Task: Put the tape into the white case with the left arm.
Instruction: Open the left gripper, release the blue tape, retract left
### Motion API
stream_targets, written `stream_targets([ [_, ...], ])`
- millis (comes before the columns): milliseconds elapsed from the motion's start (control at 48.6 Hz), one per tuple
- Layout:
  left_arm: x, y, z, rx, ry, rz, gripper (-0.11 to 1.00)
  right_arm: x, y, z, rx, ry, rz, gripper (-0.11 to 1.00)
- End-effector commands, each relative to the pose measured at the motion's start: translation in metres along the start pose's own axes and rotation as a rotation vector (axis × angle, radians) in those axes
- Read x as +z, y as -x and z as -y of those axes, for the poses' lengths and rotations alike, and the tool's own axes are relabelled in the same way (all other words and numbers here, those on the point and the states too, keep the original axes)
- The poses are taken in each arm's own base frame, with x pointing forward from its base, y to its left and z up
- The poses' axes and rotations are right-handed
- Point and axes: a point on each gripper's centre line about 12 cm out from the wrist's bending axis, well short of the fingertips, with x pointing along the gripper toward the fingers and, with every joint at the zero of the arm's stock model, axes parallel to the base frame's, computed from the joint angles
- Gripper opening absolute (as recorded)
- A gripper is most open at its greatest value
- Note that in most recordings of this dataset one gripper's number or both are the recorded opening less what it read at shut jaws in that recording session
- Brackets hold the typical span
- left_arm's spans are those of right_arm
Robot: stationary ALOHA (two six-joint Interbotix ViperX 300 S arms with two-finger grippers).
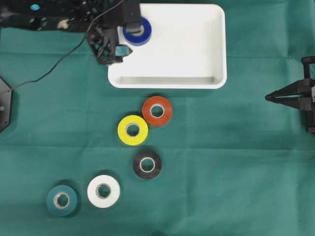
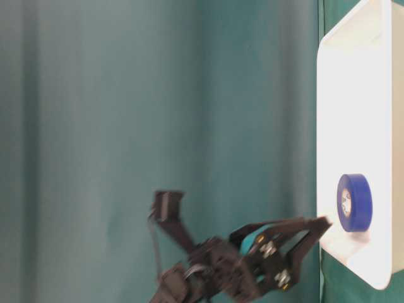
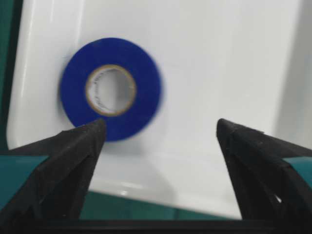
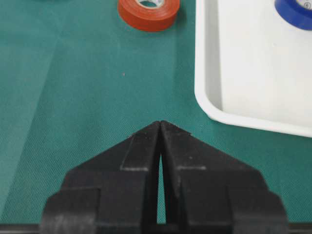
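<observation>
Left gripper (image 3: pixel 158 134): fingers (image 3: pixel 73 161) spread wide apart, gripping nothing; the blue roll lies beyond the tips, clear of both.
Blue tape (image 1: pixel 137 31): lying flat on the floor of the white case, in its far left corner; in the wrist view it shows slightly blurred, label core facing up.
White case (image 1: pixel 216 78): a shallow rimmed tray at the far middle of the green surface (image 1: pixel 236 162), holding only the blue roll.
Left arm (image 1: pixel 106 42): hanging over the case's left rim, teal strip visible, a thin black cable (image 1: pixel 54 69) trailing away to the left.
Right gripper (image 4: pixel 160 127): fingers pressed together, tips meeting, hovering over bare cloth near the case's corner, touching nothing.
Other rolls: red tape (image 1: pixel 157 110) and yellow tape (image 1: pixel 133 130) just beside each other on the near side of the case; black tape (image 1: pixel 147 164) nearer; white tape (image 1: pixel 104 191) and teal tape (image 1: pixel 61 200) at the near left.
</observation>
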Motion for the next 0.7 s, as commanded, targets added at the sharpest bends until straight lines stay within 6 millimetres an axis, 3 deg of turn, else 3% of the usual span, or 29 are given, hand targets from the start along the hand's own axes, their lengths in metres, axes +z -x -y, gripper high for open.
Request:
stream_targets([
  [0,0.011,0.032,0.007,0.006,-0.015,0.084,0.99,0.006,0.0,0.0,-0.001,0.001,0.018,-0.09],
  [370,-0.018,0.096,0.047,-0.029,-0.029,0.252,0.99,0.006,0.0,0.0,-0.001,0.001,0.018,-0.09],
  [679,-0.049,0.122,0.058,-0.05,0.04,0.318,0.99,0.006,0.0,0.0,-0.001,0.001,0.02,-0.09],
])
